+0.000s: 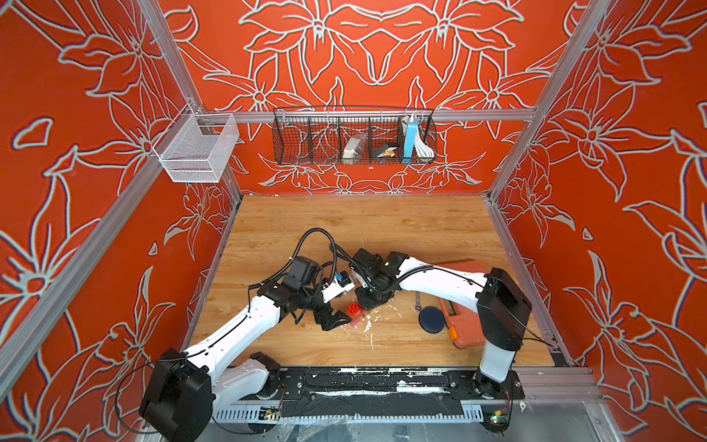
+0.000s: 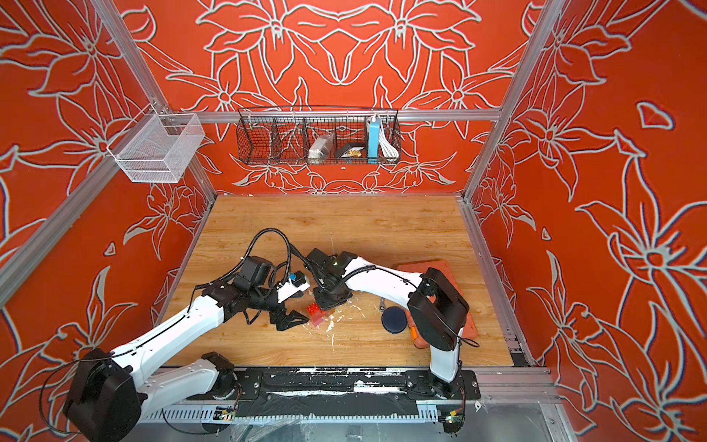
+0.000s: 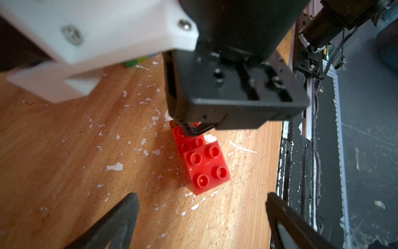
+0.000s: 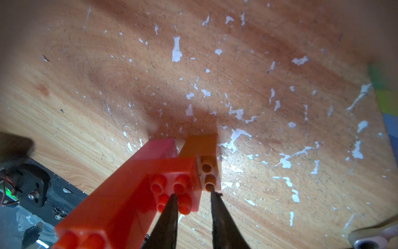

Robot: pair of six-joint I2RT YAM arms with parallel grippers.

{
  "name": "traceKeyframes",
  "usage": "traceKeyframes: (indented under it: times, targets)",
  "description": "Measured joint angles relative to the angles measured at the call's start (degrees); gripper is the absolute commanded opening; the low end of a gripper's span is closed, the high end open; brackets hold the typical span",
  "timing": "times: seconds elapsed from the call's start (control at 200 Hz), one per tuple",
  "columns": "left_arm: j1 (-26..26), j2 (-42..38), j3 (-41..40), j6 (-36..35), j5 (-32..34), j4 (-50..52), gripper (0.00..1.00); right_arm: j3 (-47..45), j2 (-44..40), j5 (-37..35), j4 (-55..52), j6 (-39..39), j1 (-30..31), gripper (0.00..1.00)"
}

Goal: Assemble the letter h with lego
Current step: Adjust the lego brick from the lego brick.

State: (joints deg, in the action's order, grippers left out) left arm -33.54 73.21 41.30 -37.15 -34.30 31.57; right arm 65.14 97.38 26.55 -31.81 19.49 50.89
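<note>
Overhead, in both top views, the small red studded plastic bricks sit near the front of the scuffed wooden desk. The left end effector lies just beside them, jaws spread. The right end effector stands over them, its tips hidden under its own body. An orange plastic tool case is half covered by the right arm, and print on the packets in the black wire wall basket is too small to read.

In the left wrist view the left fingers stand well apart, gripping nothing. A green-and-lime brick is mostly hidden behind white housing.

In the right wrist view the right fingers are closed to a thin gap, one across red studs, one touching an amber-brown brick beside a pink brick. Whether they pinch anything is unclear.
</note>
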Motion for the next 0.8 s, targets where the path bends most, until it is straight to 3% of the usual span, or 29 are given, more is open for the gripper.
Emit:
traceKeyframes:
  times: [0.315,0.59,0.801]
  targets:
    - [-0.22,-0.02,0.13,-0.37,-2.1,-0.11,0.69,2.86,2.23,-1.18,-3.06,-3.15,0.28,0.26]
    - [-0.2,-1.38,0.09,-0.35,-2.08,-0.66,0.7,5.57,3.91,-2.03,-6.05,-3.74,0.7,0.26]
    - [0.11,-5.18,-0.76,-0.39,-2.38,-2.12,0.7,7.26,4.98,-2.03,-7.69,-3.72,1.09,0.19]
